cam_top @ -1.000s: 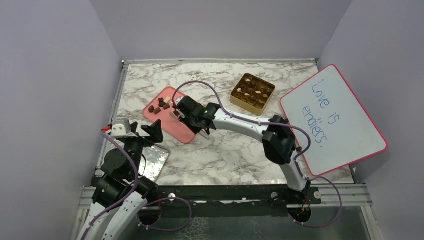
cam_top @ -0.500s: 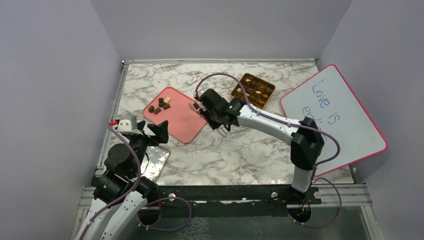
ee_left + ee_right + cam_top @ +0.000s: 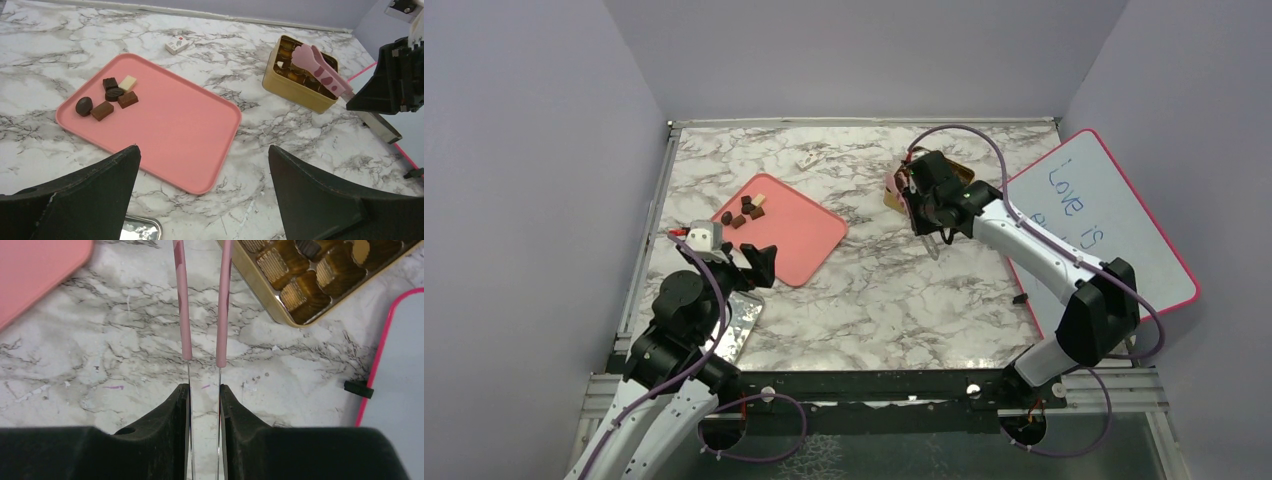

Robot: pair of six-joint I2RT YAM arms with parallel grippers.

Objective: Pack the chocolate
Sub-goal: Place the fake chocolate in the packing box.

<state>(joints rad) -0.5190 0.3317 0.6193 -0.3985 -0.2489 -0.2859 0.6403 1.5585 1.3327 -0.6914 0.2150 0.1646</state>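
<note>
Several chocolate pieces (image 3: 742, 212) (image 3: 114, 95), dark brown with one cream, lie at the far left end of the pink tray (image 3: 796, 236) (image 3: 185, 130). The gold box (image 3: 300, 93) (image 3: 320, 280) holds more pieces in its grid. My right gripper (image 3: 924, 197) (image 3: 204, 388) is shut on the pink tweezers (image 3: 320, 70) (image 3: 185, 315). Their tips reach over the box's near side. Whether a piece sits between the tips I cannot tell. My left gripper (image 3: 734, 262) (image 3: 203, 148) stands open by the tray's near corner, holding nothing.
A pink-framed whiteboard (image 3: 1104, 240) leans at the right. A small white packet (image 3: 809, 158) (image 3: 177, 46) lies behind the tray. A shiny metal tray (image 3: 739, 322) (image 3: 140, 229) sits under the left arm. A small black bit (image 3: 1019, 297) (image 3: 358, 389) lies by the whiteboard's edge.
My right arm has swung from the pink tray rightward to the gold box, carrying the tweezers. The left arm has edged forward toward the tray.
</note>
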